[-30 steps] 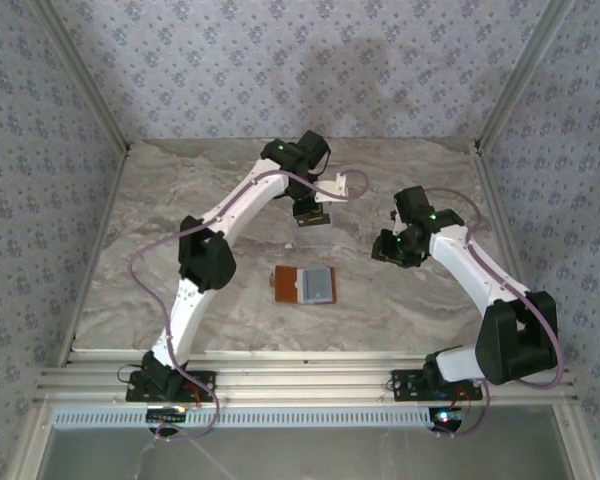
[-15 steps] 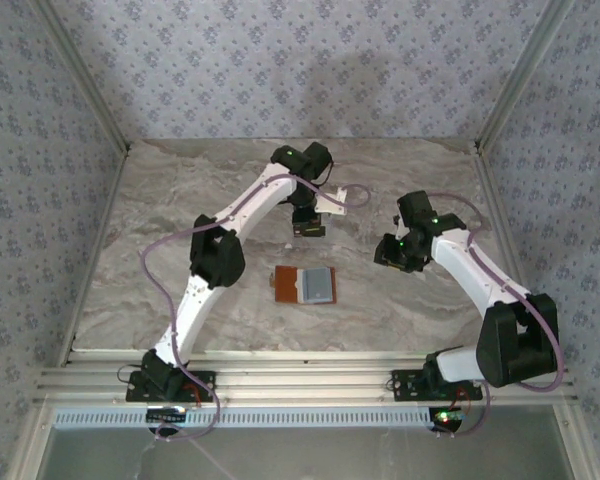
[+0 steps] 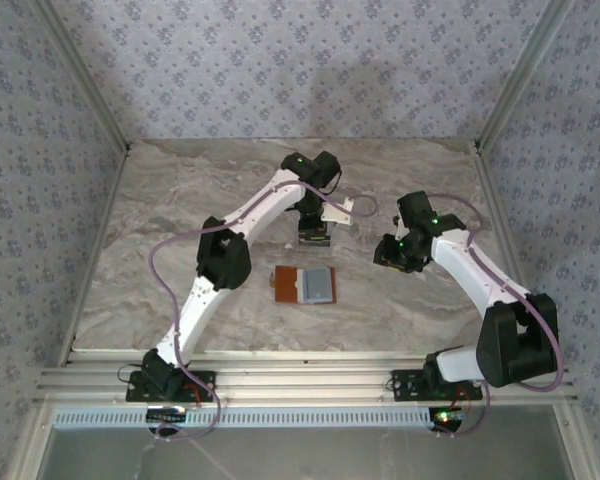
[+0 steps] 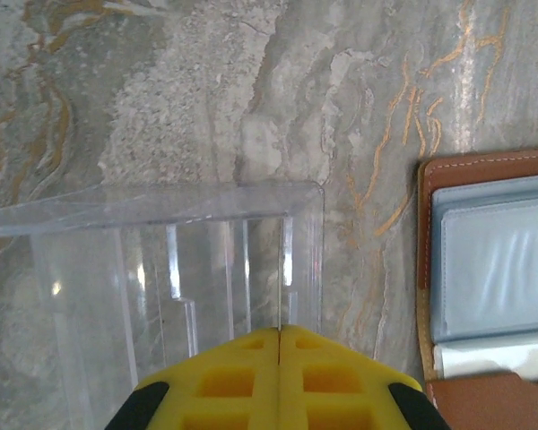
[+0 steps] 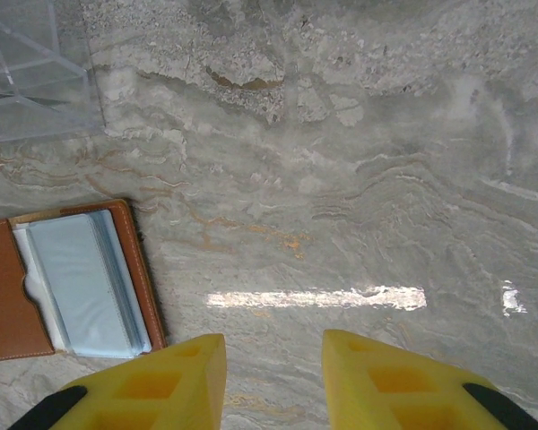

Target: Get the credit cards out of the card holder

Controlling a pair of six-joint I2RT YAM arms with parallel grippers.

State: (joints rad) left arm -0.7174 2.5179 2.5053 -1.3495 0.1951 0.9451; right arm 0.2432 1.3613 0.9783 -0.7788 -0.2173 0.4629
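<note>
The marble table [image 3: 180, 200] carries the work, with the left arm [image 3: 250, 210] reaching to the far middle and the right arm [image 3: 480, 275] bent in from the right. The card holder [image 3: 305, 285] lies open and flat at the middle of the table, brown leather outside, grey-blue pockets facing up. A clear plastic stepped piece [image 4: 161, 269] sits on the table just ahead of the left gripper [image 4: 280, 345], whose fingers are pressed together on a thin card seen edge-on. The right gripper [image 5: 273, 376] hovers to the right of the holder, fingers apart and empty. The credit cards [image 4: 493, 356], if the pale strip peeping from a pocket is one, are judged to be not yet all drawn out. The task therefore appears to have its extraction work under way, and neither gripper touches the holder. The top external view gives the overall layout, with the left gripper [image 3: 315, 235] just beyond the holder's far edge. The wrist views add the clear piece [image 5: 27, 81] and the pocket detail [image 5: 85, 278], which the top view does not resolve.
</note>
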